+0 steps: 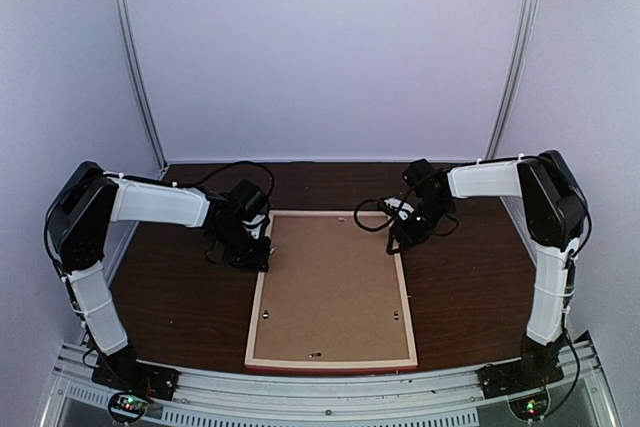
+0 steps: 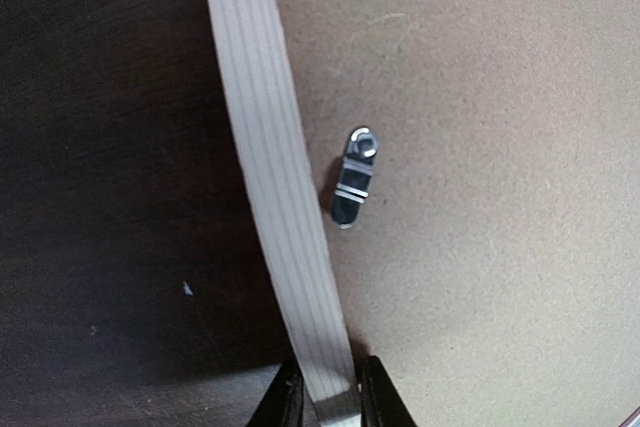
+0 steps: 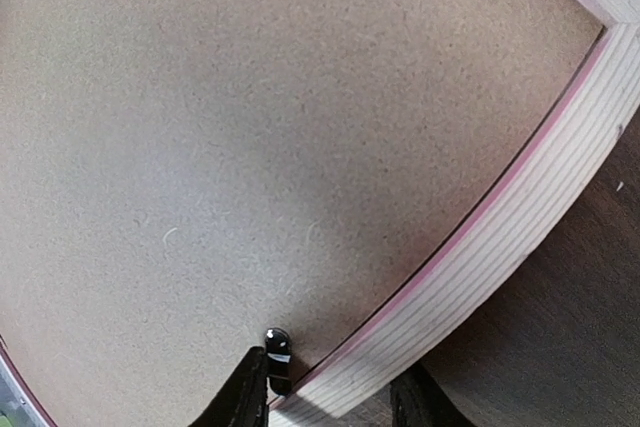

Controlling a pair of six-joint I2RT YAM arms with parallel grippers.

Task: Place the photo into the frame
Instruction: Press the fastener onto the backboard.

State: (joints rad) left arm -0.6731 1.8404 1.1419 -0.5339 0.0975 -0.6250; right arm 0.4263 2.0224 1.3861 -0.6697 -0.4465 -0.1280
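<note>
Our left claw is clenched on the frame. Its fingers press both sides of the pale left rail, toward the far end of that side. Our right claw straddles the right rail near the far right corner, with one finger on the board side and one on the table side. We cannot tell whether it squeezes the wood or only brackets it.

We see the dark brown table showing to the left and right of the frame and in a band beyond it, up to the pale back wall. Both arms reach in over those side strips.

We find the frame lying flat and face down in the middle of the table, long sides running away from us. Its back edges are pale, striped wood, with a thin pink lip along the inner side. A red strip shows under the near rail, which lies close to the table's near edge.

We see the plain brown board filling the opening inside the rails.

We note a small metal clip on the board just beside the left rail, ahead of the left fingers. Another clip sits by the right rail, right next to the right claw's inner finger.
</note>
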